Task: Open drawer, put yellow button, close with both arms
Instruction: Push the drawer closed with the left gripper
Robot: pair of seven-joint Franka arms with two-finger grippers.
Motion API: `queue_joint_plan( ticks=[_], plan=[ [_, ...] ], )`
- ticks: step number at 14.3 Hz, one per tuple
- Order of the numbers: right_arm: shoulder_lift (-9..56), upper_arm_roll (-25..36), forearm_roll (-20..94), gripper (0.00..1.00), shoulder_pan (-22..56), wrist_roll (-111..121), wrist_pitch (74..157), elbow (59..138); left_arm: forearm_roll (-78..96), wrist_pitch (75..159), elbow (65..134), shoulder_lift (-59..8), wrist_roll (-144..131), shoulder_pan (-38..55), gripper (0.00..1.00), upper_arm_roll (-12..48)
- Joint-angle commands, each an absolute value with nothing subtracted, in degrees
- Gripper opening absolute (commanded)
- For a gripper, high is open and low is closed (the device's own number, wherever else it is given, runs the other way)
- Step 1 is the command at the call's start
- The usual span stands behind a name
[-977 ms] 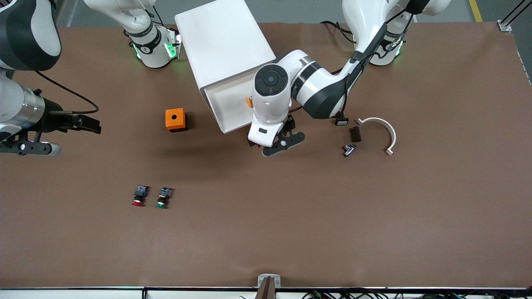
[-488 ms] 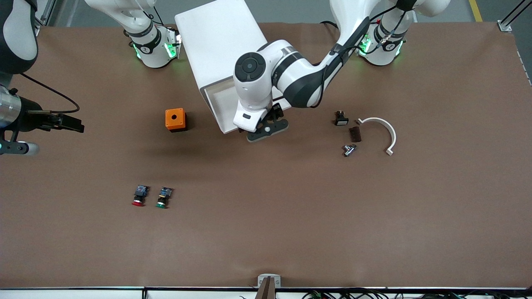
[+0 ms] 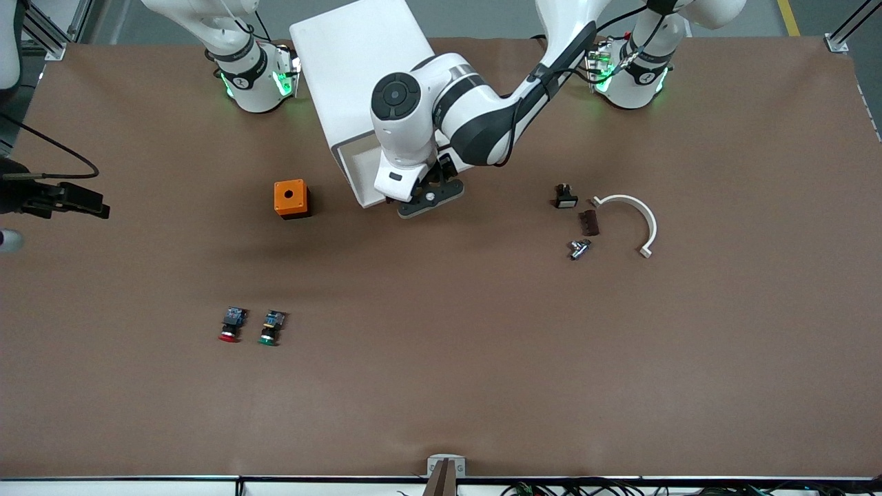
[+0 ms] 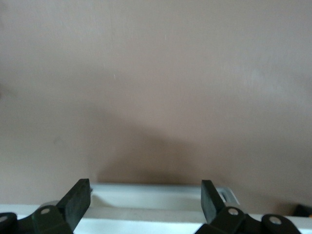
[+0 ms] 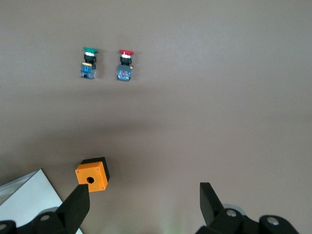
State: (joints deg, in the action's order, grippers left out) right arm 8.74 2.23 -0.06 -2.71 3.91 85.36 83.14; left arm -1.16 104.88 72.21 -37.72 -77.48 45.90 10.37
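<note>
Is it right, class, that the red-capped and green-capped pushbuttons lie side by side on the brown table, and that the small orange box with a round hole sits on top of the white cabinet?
Not quite. The small orange box with a round hole sits on the brown table beside the white cabinet, not on top of it, as the front view shows. The red-capped pushbutton and green-capped pushbutton do lie side by side on the table.

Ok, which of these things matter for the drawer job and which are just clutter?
Job: top drawer, open; left gripper at its front; right gripper, waiting over table's end; yellow button not visible.
Lying about: orange box, red button, green button, white curved piece, small dark parts.
</note>
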Motion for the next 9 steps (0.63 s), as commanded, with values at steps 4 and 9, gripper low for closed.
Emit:
queue_joint_plan(
  ticks=[4, 9],
  plan=[
    [8.35, 1.14, -0.62, 1.0, -5.01, 4.57, 79.99, 81.29, 8.51, 104.59, 73.56, -36.74, -79.54, 46.67, 1.0, 10.55],
    [4.14, 0.53, -0.62, 1.0, -2.47, 4.31, 78.31, 83.49, 15.1, 105.03, 73.56, -37.62, -79.63, 47.37, 1.0, 10.46]
  ],
)
